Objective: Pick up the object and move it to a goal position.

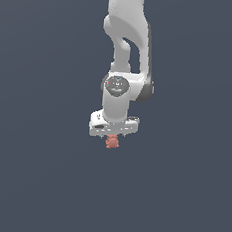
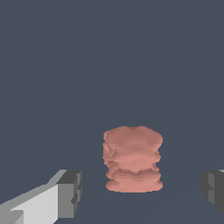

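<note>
— What is being shown around the arm?

— A flat, dark slate-grey surface (image 1: pixel 26 179) is being shown across the whole of both views, and nothing else is being seen lying on it.

— Going across the exterior view from its left, what is being met first?

— Only bare grey is being met there. Near the middle, the white arm (image 1: pixel 126 43) is being seen reaching down from the top edge, with a round joint cap partway down and the broad white hand below it. The exterior view's right is being filled by bare grey as well.

— Where is the object being seen?

— The object (image 1: pixel 112 143), a small salmon-red lumpy thing, is being shown directly under the gripper (image 1: pixel 113 138), its top being hidden by the hand. In the wrist view the object (image 2: pixel 133 159) is being shown as a ribbed, bumpy column standing upright between the two fingers.

— How are the fingers being held?

— They are being held spread wide. In the wrist view one grey-tipped finger (image 2: pixel 69 194) is being seen on one side of the object and the other fingertip (image 2: pixel 213 190) on the opposite side, with grey surface being visible between each pad and the object. Neither pad is touching it, and nothing is being gripped.

— Is the object being lifted?

— That cannot be told for certain; it appears to be resting on the surface.
</note>
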`<state>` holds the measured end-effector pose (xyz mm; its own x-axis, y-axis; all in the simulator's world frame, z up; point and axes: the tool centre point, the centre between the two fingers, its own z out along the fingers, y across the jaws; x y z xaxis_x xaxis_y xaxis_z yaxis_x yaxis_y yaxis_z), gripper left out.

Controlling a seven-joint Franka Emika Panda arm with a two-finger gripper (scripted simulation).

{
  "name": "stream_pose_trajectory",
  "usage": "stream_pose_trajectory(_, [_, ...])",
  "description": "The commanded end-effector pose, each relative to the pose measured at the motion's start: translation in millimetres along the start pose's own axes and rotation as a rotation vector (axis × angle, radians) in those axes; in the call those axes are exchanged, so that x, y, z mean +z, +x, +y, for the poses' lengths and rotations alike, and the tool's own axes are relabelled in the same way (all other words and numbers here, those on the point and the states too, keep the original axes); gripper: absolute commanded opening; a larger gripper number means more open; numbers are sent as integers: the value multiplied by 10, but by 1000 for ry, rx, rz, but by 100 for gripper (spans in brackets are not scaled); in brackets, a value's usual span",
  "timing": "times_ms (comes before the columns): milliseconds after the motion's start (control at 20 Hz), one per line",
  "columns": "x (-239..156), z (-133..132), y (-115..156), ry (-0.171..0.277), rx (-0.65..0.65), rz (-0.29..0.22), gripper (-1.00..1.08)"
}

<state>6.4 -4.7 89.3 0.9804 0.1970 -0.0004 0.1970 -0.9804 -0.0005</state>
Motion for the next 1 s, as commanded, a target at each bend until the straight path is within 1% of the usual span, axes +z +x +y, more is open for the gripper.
stream_pose_trajectory(0, [68, 0, -4, 0, -1, -1, 100])
stream_pose_trajectory(350, [409, 3, -13, 0, -3, 0, 100])
stream_pose_trajectory(600, [481, 6, -2, 0, -4, 0, 100])
stream_pose_trajectory(650, [481, 6, -2, 0, -4, 0, -100])
stream_pose_trajectory(950, [481, 6, -2, 0, -4, 0, -100])
